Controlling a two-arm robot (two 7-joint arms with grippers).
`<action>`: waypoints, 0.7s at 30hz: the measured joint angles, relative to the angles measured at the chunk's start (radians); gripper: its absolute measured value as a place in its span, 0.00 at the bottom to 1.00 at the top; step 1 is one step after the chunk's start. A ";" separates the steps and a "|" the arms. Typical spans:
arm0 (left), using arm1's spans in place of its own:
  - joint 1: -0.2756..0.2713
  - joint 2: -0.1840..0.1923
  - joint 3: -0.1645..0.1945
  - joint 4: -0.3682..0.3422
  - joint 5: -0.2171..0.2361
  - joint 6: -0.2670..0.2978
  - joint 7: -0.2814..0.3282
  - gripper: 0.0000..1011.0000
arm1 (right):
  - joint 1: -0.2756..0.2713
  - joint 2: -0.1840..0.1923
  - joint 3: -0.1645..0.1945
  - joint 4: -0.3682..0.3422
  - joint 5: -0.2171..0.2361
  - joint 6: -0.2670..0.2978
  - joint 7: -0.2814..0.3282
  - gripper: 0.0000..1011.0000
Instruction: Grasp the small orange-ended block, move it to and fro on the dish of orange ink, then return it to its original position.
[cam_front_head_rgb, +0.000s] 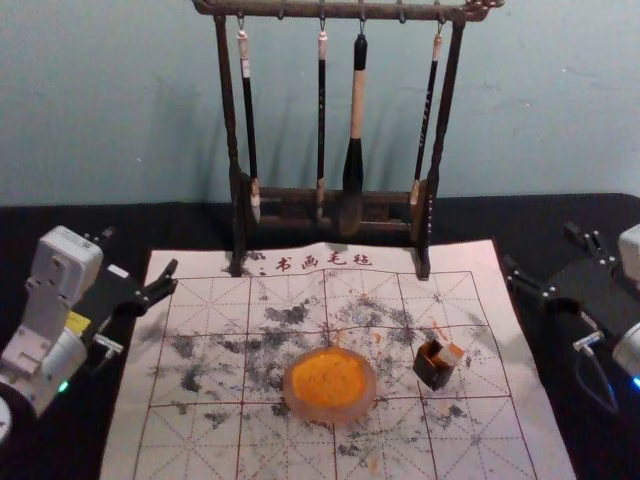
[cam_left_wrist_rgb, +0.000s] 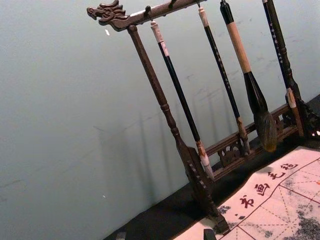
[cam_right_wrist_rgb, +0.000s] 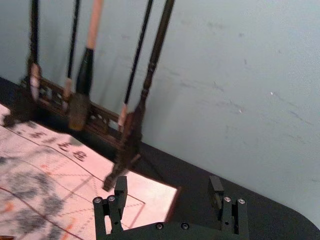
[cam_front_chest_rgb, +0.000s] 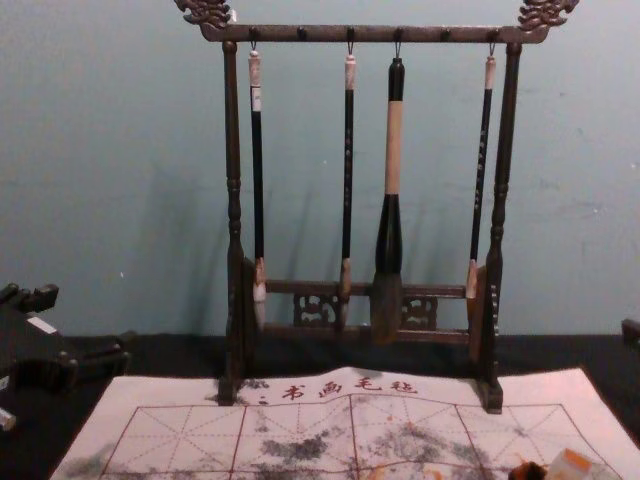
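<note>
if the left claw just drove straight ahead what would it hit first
Likely the rack's left post, though depth is unclear and the left claw might slip past to the wall.

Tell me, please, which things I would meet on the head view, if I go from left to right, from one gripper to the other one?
Left gripper → dish of orange ink → small dark box with the orange-ended block at its top → right gripper.
</note>
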 joint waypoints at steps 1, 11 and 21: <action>0.000 0.000 0.000 0.000 0.000 0.000 0.000 0.99 | -0.014 0.008 0.010 -0.017 0.014 -0.008 0.018 0.99; 0.000 0.000 0.000 0.000 0.000 0.000 0.000 0.99 | -0.118 0.080 0.057 -0.145 0.127 -0.046 0.191 0.99; 0.000 0.000 0.000 0.000 0.000 0.000 0.000 0.99 | -0.178 0.104 0.044 -0.200 0.163 -0.032 0.314 0.99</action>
